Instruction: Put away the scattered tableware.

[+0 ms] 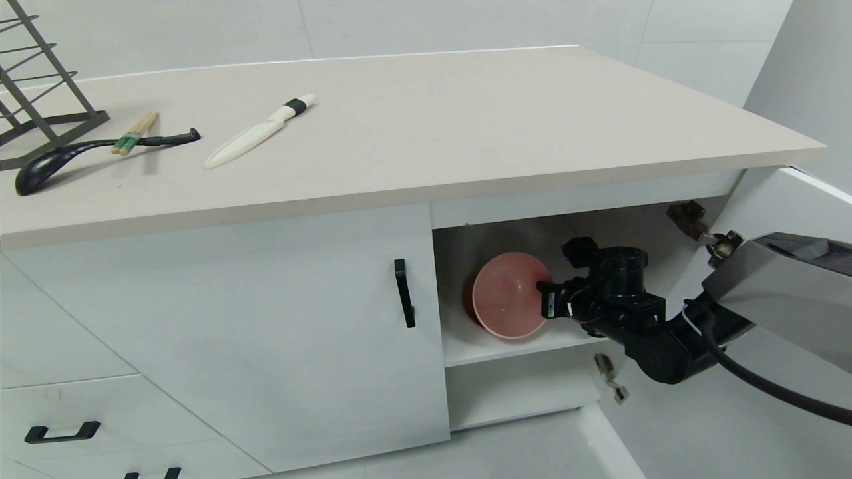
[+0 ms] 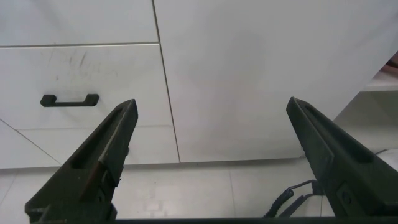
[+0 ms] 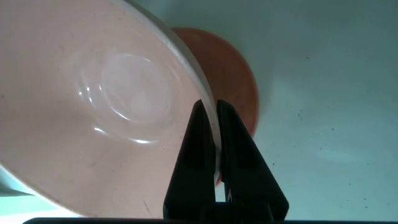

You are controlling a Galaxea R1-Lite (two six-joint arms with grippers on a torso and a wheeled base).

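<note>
A pink bowl (image 1: 509,296) stands tilted on its edge inside the open cabinet, on the upper shelf (image 1: 492,347). My right gripper (image 1: 544,299) is shut on its rim. In the right wrist view the fingers (image 3: 202,143) pinch the rim of the pink bowl (image 3: 106,93), and a darker reddish dish (image 3: 239,74) sits behind it. On the countertop lie a black ladle (image 1: 40,166), a pair of chopsticks (image 1: 135,133) and a white knife (image 1: 259,130). My left gripper (image 2: 211,109) hangs open low in front of the cabinet fronts, holding nothing.
A dark wire rack (image 1: 33,100) stands at the counter's far left. The closed cabinet door (image 1: 266,332) has a black handle (image 1: 404,293). The open door (image 1: 785,199) swings out on the right, with hinges (image 1: 692,219). Drawers with handles (image 1: 62,432) sit lower left.
</note>
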